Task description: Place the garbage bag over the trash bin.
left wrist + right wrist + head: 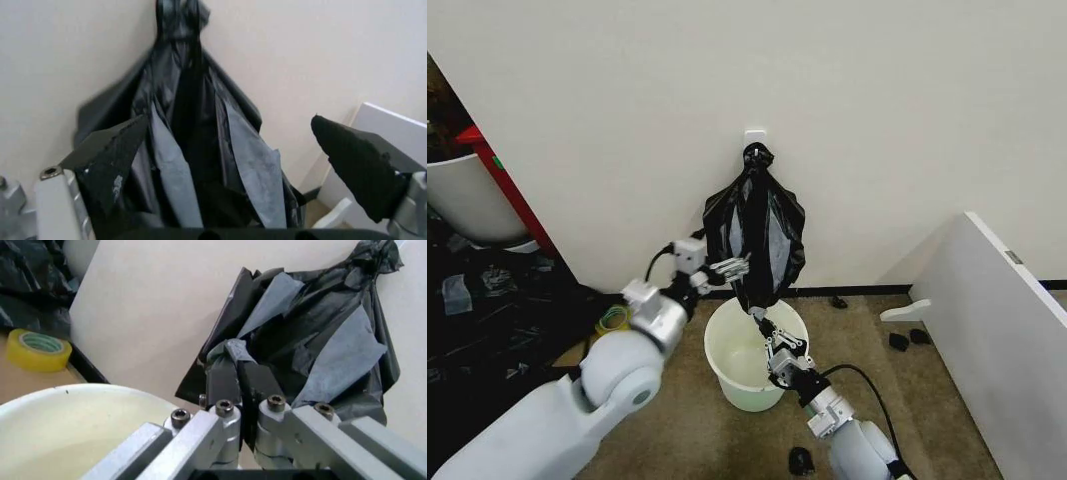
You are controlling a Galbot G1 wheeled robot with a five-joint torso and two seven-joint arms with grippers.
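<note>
A bunch of black bags (757, 230) hangs by its knotted top from a white wall hook. Just below it, the cream-white trash bin (727, 325) stands on the floor. At the bunch's lower tip, my right gripper (762, 322) reaches up over the bin rim. It is shut on a corner of the garbage bag (230, 351), which still lies in among the other bags. The right wrist view shows the shut right gripper (239, 367) and the bin (67, 410) beneath. My left gripper (732, 267) is open at the bunch's left side. The left gripper (230, 120) holds nothing.
A yellow tape roll (612, 320) lies on the floor left of the bin. A large white tub (467, 200) and dark clutter stand at the far left. A white panel (1007, 320) rises on the right, with small black objects (899, 341) on the floor beside it.
</note>
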